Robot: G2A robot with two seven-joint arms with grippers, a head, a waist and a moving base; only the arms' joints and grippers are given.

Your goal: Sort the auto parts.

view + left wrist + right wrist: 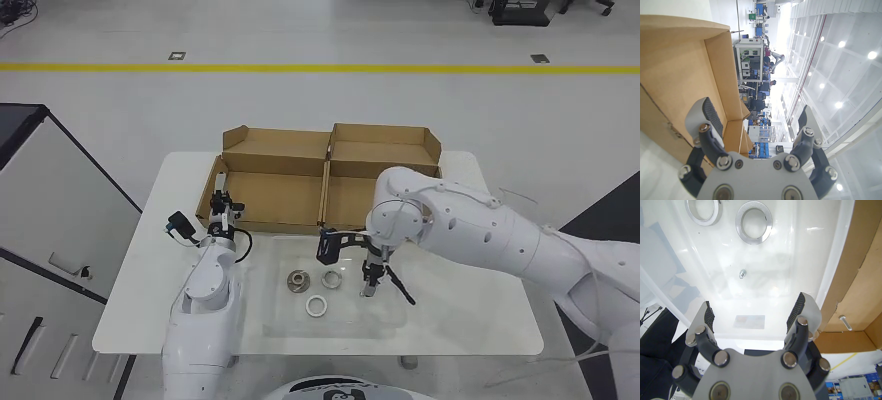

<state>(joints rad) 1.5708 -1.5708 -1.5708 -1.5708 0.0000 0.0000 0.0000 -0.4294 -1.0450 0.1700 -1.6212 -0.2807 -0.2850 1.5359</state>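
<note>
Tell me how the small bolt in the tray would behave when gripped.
The bolt looks like shiny metal, so probably stiff. It is tiny beside the right gripper, jaws open, so it may slip. On the glossy tray it could roll.

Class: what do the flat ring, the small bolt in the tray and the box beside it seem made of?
Flat ring: metal, likely; silvery brushed sheen. Small bolt: probably bright plated metal. Box: brown cardboard, matt, with torn edges.

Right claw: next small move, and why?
Probably advance and lower the right claw onto the small bolt: the claw is open and empty, the bolt lies loose in the clear tray ahead, and a similar bolt already lies in the cardboard box.
</note>
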